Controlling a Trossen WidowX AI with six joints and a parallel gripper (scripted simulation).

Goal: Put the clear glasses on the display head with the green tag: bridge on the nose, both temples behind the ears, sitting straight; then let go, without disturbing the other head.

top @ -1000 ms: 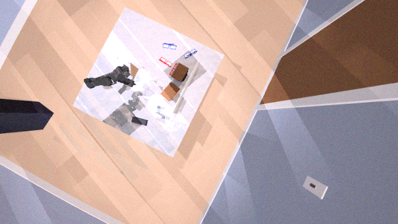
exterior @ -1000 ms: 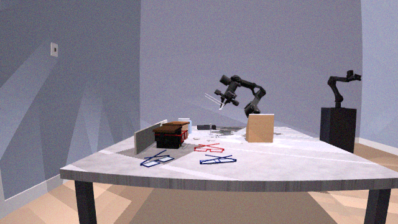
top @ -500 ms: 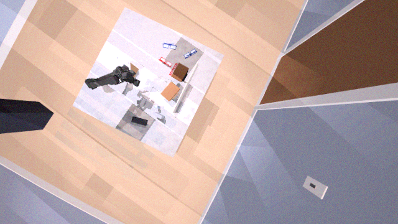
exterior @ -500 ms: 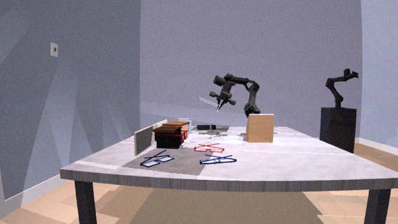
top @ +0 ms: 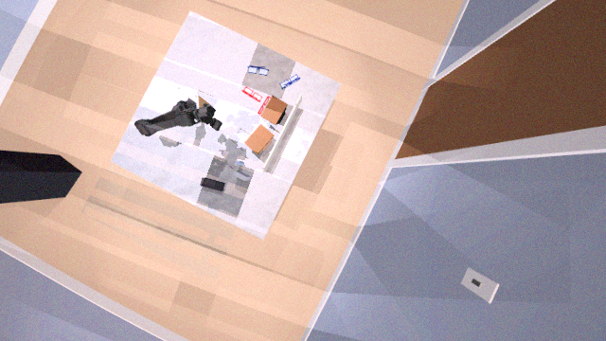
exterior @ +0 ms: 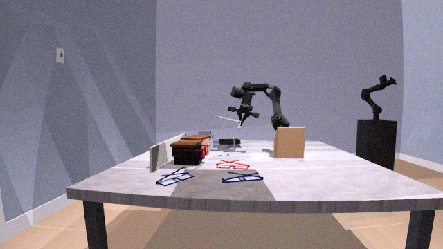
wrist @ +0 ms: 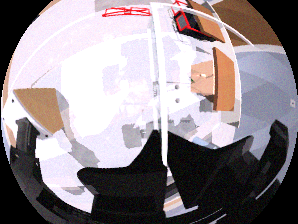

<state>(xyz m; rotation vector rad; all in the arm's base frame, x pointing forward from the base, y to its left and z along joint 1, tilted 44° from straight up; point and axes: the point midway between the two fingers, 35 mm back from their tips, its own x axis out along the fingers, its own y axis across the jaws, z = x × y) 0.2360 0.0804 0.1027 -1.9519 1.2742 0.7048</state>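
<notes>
My gripper (exterior: 241,124) (wrist: 158,133) is shut on the clear glasses (exterior: 228,119) (wrist: 162,100), high above the table. Their pale temples stick out ahead of the fingers; one temple largely overlaps the other in the wrist view. The head with the green tag (top: 259,138) (wrist: 202,75) has a brown top and a tan face; a small green mark shows on it in the wrist view. It is ahead and to the right of the fingers there, apart from the glasses. The other head (top: 274,110) (exterior: 187,155) (wrist: 210,22) is black with a brown top and wears red glasses.
A low pale panel (top: 283,141) (exterior: 160,157) stands behind the heads. A tan block (exterior: 290,142) (wrist: 42,105) stands near the arm. Loose red glasses (top: 252,94) (exterior: 232,167) and two blue pairs lie on the table. A black box (top: 212,184) (exterior: 230,141) lies across the table.
</notes>
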